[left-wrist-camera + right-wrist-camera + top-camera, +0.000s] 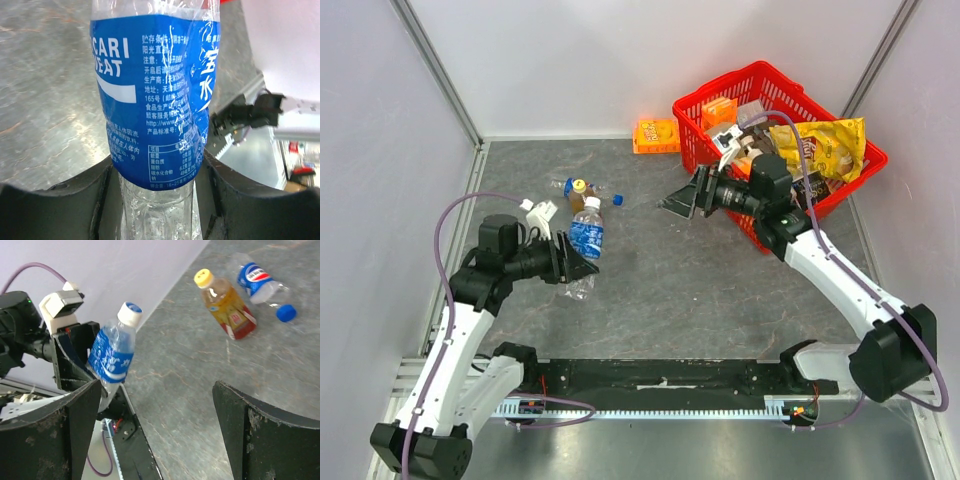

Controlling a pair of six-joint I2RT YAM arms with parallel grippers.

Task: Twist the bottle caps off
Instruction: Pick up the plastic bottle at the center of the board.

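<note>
Near the arm bases, on the left of the desk (670, 300): clenched the left gripper (578, 268) on the lower body of a clear bottle (155, 100) with a blue label, pressing in from both sides. Held it tilted, neck pointing away from the bases, with a white-and-blue cap (131, 313) sitting on the neck. Farther in and to the right: held the right gripper (160, 425) spread wide, grasping nothing, turned toward the left arm. Just beyond the held bottle: saw an amber bottle (229, 307) with a yellow cap (202, 277) standing upright on the desk and, just beside it, a second clear bottle (257, 280) with a blue cap (285, 313), lying down. At the far right: noted a red basket (715, 80) full of packets, among them a yellow bag (830, 140), and an orange box (656, 135) just left of it by the back wall.
</note>
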